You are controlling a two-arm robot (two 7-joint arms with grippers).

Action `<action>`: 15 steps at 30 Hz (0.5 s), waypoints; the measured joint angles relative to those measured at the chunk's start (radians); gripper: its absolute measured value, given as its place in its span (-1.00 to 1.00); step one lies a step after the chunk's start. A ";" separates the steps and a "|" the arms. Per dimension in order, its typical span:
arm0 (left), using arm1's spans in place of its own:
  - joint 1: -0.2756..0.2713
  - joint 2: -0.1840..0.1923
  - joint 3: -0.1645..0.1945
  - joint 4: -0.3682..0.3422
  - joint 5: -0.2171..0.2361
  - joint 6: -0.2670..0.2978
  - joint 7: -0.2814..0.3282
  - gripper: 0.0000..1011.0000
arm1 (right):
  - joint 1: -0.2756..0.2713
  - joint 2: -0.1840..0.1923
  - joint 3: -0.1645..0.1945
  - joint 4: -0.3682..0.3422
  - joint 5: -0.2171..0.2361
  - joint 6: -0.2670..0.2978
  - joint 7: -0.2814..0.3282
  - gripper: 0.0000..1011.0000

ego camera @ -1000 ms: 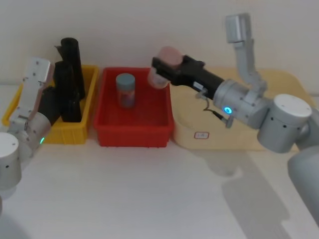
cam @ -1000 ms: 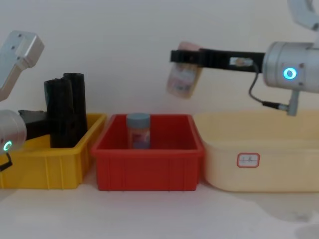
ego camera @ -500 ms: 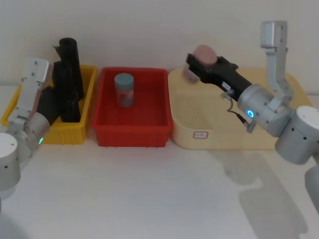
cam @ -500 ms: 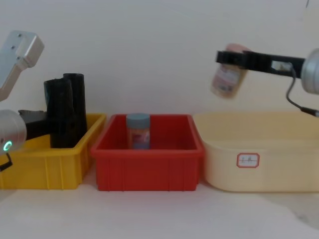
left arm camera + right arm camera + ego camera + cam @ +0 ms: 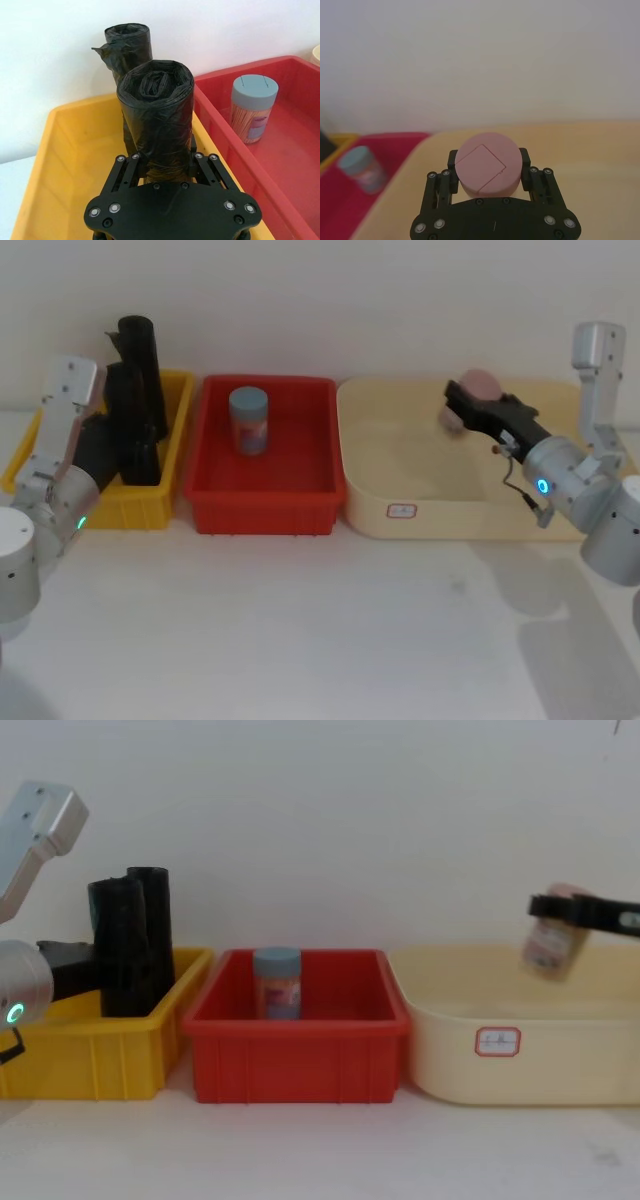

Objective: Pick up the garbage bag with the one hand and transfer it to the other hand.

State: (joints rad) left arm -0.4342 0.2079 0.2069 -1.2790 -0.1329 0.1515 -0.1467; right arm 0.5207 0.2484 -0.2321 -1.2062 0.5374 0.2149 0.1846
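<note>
The garbage bag point(image 5: 156, 115), a thick black roll, stands upright in the yellow bin point(image 5: 175, 455), with a slimmer black roll point(image 5: 127, 42) right behind it. My left gripper point(image 5: 125, 452) reaches into the bin and is shut on the garbage bag point(image 5: 118, 950) near its base; the roll hides the fingertips. My right gripper point(image 5: 462, 406) hangs over the beige tub point(image 5: 400, 485), shut on a pink-lidded jar point(image 5: 488, 170). From the chest, that jar point(image 5: 550, 945) is tilted just above the tub's rim.
A red bin point(image 5: 265, 505) sits between the yellow bin and the tub, with a blue-lidded jar point(image 5: 249, 420) standing in it. The wall is close behind all three containers. Bare white table lies in front of them.
My right gripper has carried the pink-lidded jar right and down, from above the red bin to low over the beige tub. The left gripper and the garbage bag have stayed still.
</note>
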 joint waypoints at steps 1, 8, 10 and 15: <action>0.000 0.000 0.000 0.000 0.000 0.000 0.000 -0.20 | 0.004 0.000 0.009 0.020 0.000 -0.001 -0.011 0.32; 0.000 0.000 0.000 0.000 0.000 0.000 0.000 -0.20 | 0.015 0.000 0.038 0.076 0.000 -0.011 -0.038 0.32; 0.000 0.000 0.000 0.000 0.000 0.000 0.000 -0.20 | 0.018 0.000 0.045 0.089 -0.001 -0.014 -0.042 0.42; 0.000 0.000 0.000 0.000 0.000 0.000 0.000 -0.20 | 0.022 0.001 0.057 0.112 -0.001 -0.020 -0.050 0.75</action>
State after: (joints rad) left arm -0.4342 0.2079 0.2069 -1.2790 -0.1329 0.1515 -0.1467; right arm 0.5428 0.2493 -0.1748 -1.0941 0.5362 0.1950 0.1342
